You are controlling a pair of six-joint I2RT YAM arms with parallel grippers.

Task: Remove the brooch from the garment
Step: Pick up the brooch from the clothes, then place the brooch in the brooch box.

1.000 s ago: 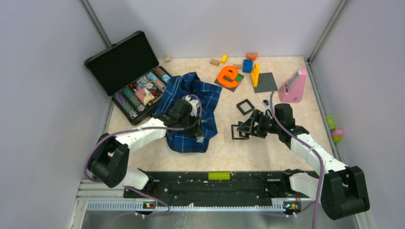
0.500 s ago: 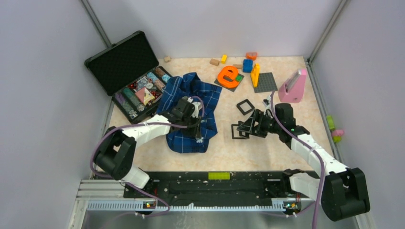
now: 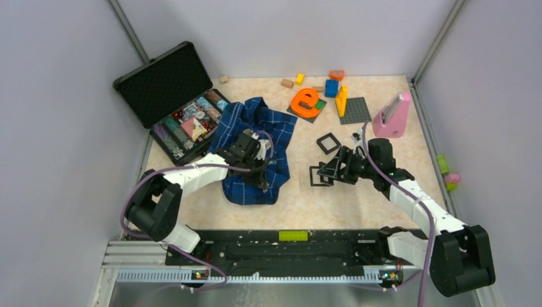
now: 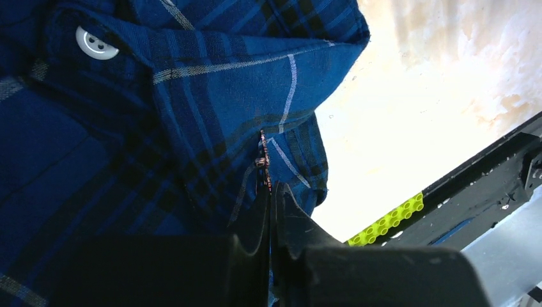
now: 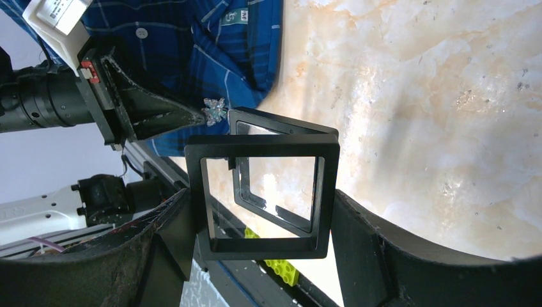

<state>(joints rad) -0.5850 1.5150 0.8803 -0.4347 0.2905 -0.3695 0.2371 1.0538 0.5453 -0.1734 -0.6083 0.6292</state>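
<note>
The garment (image 3: 255,121), a dark blue plaid shirt, lies crumpled left of the table's middle. My left gripper (image 3: 262,183) rests on its lower right edge, jaws shut. In the left wrist view the brooch (image 4: 263,167) shows edge-on, pinched at the tips of that gripper (image 4: 271,192), against the shirt (image 4: 192,96). The right wrist view shows the brooch (image 5: 214,110) as a small sparkly piece at those tips. My right gripper (image 3: 329,169) hovers right of the shirt, holding a black square frame (image 5: 262,147).
An open black case (image 3: 185,125) of small items stands left of the shirt. Another black frame (image 3: 328,142) lies on the table. At the back are an orange letter (image 3: 307,101), coloured bricks, a grey baseplate (image 3: 355,110) and a pink object (image 3: 391,115).
My left gripper's jaws have closed on the brooch at the shirt's edge, and that arm's elbow has drawn in. The right arm and its frame have not moved.
</note>
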